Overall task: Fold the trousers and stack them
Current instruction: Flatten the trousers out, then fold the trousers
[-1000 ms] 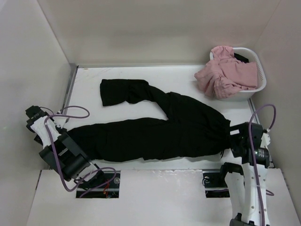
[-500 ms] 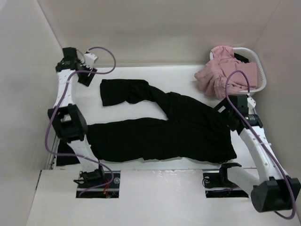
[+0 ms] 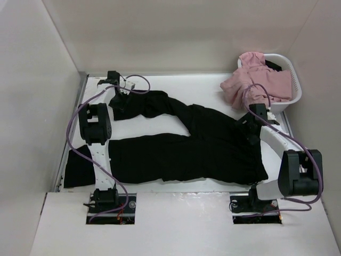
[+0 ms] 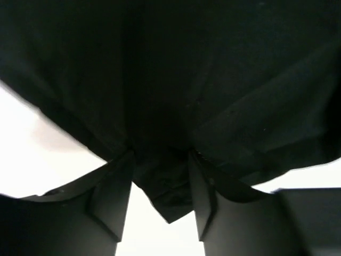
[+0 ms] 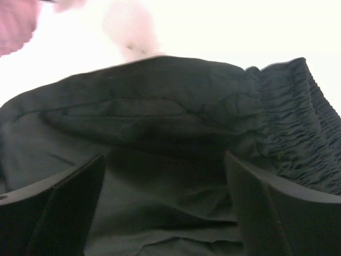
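The black trousers (image 3: 192, 149) lie spread on the white table, waist to the right and two legs running left. My left gripper (image 3: 118, 100) is at the end of the far leg. In the left wrist view its jaws (image 4: 161, 154) stand partly apart, and a bunched corner of black cloth (image 4: 165, 186) lies between them. My right gripper (image 3: 249, 133) rests at the waist's far corner. Seen from the right wrist, it (image 5: 164, 157) is wide open over the cloth, beside the gathered waistband (image 5: 298, 122).
A white basket (image 3: 296, 95) with pink clothes (image 3: 256, 85) stands at the back right, close to my right arm. The end of the trousers' near leg lies at the table's near left corner. Walls close in the left, back and right sides.
Both arms swung out from the near edge: the left up and over to the far leg end, the right to the waist. The left jaws have narrowed.
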You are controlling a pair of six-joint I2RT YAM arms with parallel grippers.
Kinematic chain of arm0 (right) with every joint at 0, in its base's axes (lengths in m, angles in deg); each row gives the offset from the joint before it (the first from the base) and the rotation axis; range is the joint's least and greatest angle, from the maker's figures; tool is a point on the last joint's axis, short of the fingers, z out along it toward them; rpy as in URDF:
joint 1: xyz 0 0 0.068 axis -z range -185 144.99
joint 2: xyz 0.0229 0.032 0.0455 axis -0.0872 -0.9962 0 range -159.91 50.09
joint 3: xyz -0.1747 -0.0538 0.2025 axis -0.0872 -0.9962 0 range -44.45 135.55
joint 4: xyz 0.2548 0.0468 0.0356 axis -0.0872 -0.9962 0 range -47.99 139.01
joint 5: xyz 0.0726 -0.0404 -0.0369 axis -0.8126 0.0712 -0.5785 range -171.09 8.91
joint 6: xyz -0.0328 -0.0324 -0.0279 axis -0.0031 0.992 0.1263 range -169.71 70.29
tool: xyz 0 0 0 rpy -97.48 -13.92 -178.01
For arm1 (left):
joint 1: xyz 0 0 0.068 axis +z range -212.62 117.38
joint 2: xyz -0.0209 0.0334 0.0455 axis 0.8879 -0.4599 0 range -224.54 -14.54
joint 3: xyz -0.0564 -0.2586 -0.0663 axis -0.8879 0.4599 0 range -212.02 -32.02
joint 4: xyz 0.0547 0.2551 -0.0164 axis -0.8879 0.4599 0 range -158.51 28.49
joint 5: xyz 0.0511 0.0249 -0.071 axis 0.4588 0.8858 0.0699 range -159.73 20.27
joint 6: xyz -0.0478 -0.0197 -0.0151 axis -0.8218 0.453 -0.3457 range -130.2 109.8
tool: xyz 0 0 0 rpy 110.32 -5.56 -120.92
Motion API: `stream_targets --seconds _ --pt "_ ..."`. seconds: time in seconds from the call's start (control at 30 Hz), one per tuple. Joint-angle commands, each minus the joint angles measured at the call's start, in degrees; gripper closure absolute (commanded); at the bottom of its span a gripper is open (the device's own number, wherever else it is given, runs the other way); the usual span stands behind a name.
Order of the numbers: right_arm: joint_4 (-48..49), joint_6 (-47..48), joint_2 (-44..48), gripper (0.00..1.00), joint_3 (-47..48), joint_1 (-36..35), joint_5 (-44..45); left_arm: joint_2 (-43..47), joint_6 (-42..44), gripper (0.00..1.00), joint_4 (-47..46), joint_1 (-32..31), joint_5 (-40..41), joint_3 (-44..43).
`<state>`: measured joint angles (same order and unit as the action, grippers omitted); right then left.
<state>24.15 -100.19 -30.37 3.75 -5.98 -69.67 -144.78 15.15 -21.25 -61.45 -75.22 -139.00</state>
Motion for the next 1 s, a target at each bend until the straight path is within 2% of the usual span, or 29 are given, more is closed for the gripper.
stream_targets --seconds 0.0,0.07,0.17,0.27,0.37,0.5,0.63,0.77,0.97 --pt "4.64 -4.8 0.4 0.17 -1.53 0.14 0.01 2.88 4.08 0.61 -8.59 1.42 12.42 4.83" --pt "4.82 -5.33 0.83 0.3 -2.15 0.14 0.35 5.33 9.43 0.66 -10.43 3.79 14.37 10.36" --pt "4.65 -5.86 1.98 0.39 -3.29 -0.21 1.06 11.21 17.87 0.68 -14.29 7.92 16.39 20.29" --pt "4.73 -7.26 3.21 0.4 -5.66 -0.83 0.97 18.24 26.4 0.64 -17.81 11.96 15.7 28.65" --pt "4.91 -7.01 3.21 0.4 -7.07 -0.92 1.06 23.87 30.55 0.54 -18.79 14.86 11.06 31.04" --pt "4.65 -3.58 2.42 0.37 -5.76 -1.7 1.15 26.79 27.15 0.42 -14.41 17.33 1.57 24.13" --pt "4.21 0.81 1.63 0.28 -0.5 -2.58 2.99 19.78 19.23 0.4 -5.89 18.3 -1.79 10.95" --pt "2.98 1.96 -3.72 0.0 6.18 -1.89 3.52 10.11 15.18 0.41 0.44 17.95 -1.18 1.79" --pt "-1.67 2.4 -14.53 0.0 13.66 -1.27 3.43 0.96 9.74 0.39 3.89 16.45 0.84 -4.11"
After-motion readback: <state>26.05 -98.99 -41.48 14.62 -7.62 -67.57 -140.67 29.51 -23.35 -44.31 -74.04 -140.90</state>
